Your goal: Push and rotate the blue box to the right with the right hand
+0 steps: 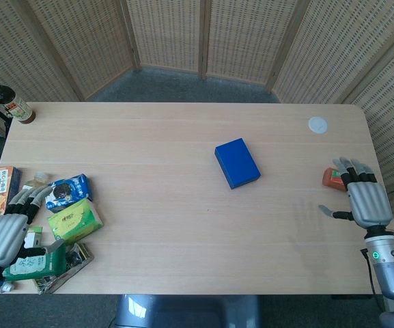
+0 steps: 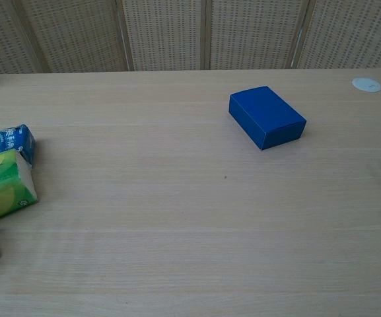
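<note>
Our right hand [image 1: 367,203] shows a ribbed silver-grey back shell, with dark segments and pale tips on its fingers [image 1: 352,174]. Below them, the grey wrist carries a small green ring light and a black cable. Our left hand [image 1: 5,236] has the same silver shell and dark-jointed fingers.
</note>
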You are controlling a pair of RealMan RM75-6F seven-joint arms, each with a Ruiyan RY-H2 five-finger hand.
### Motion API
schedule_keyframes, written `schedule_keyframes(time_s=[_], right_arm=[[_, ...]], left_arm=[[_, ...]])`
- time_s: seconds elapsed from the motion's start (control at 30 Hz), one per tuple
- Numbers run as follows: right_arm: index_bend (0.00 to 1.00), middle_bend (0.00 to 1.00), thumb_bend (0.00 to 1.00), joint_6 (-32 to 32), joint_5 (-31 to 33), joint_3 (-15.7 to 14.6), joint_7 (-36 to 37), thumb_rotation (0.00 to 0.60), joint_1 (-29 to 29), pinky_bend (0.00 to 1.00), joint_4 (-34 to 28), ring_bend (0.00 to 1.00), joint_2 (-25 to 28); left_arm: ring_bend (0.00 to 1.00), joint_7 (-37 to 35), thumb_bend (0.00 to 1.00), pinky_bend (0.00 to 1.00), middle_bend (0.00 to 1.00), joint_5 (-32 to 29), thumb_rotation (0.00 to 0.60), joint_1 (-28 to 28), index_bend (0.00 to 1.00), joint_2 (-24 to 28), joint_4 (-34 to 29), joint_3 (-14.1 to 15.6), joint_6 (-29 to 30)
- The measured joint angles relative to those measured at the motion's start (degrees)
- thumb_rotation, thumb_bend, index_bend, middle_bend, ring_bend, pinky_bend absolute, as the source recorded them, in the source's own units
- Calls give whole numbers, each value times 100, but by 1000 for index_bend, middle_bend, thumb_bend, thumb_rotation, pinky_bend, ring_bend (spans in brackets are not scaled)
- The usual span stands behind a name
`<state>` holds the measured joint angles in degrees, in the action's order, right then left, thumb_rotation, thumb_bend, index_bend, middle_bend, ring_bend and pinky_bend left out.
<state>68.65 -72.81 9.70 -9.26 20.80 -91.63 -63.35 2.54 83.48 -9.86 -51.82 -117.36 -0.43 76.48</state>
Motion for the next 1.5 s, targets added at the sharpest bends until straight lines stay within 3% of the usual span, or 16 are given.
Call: schedule_keyframes(time_s=[0.3, 0.47, 0.8, 1.27, 1.5], right_arm=[[0, 0, 165, -759, 110, 232, -88, 386, 702, 0, 109, 0, -336], [0, 0, 175, -1342, 273, 378, -145, 284, 1242, 0, 312, 0, -674], [0, 0, 369, -2503, 673, 555, -191, 260, 2300, 0, 1063, 0, -1408], [0, 0, 390, -3853, 856, 359, 29, 263, 3364, 0, 2559, 0, -2470], [0, 18, 391, -4269, 903, 180, 64, 258, 3658, 0, 3000, 0, -2707]], left_arm=[[0, -62, 226, 0, 0, 21, 476, 50, 9, 37, 25, 21, 48], [0, -110, 227, 0, 0, -1, 477, 60, 8, 26, 68, 34, 28], [0, -172, 225, 0, 0, -85, 477, 118, 8, 40, 144, 48, 51], [0, -191, 228, 0, 0, -191, 477, 146, 9, 67, 152, 32, 46], [0, -220, 225, 0, 0, -134, 476, 180, 8, 94, 132, 40, 91]])
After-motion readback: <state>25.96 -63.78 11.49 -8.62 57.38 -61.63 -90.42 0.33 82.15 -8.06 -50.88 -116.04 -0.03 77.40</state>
